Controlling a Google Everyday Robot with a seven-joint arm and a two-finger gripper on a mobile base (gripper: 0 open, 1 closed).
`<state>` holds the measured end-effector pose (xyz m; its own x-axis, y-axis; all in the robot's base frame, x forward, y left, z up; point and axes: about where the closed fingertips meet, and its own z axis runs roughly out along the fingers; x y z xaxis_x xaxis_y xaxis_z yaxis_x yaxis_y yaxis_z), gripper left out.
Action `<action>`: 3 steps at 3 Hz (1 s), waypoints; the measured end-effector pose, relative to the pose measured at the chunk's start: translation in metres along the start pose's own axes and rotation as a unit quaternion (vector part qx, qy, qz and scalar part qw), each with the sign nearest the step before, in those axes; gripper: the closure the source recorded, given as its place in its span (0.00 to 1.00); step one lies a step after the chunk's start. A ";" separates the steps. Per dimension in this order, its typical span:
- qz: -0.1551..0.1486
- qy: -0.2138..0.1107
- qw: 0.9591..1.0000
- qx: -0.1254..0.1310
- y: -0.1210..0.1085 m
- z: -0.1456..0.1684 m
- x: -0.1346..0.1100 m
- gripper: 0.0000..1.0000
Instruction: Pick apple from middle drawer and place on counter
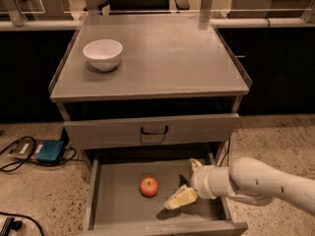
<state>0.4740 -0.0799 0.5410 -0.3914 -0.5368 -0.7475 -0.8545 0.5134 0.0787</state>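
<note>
A white bowl [103, 54] stands upright at rear left. A closed drawer front [197, 130] carries a dark loop handle [154, 130]. A blue box [50, 151] lies on the speckled floor [275, 141] at left. The claw [188, 181] hangs low, right of centre, fingers spread.

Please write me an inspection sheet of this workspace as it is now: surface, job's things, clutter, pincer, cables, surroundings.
Surface: the counter is grey and flat, with thin raised side rims.
Job's things: the apple lies on the floor of the open middle drawer; nothing grips it.
Clutter: a white bowl stands upright on the left part of the counter.
Pincer: the pincer is inside the middle drawer, to the right of the apple and apart from it, open and holding nothing.
Cables: black cables and a blue box lie on the floor to the left of the cabinet.
Surroundings: speckled stone floor.
</note>
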 end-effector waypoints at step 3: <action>-0.115 0.010 0.993 0.008 -0.018 0.122 0.008 0.00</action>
<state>0.5276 -0.0115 0.4535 -0.1943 -0.6544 -0.7307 -0.9167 0.3863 -0.1022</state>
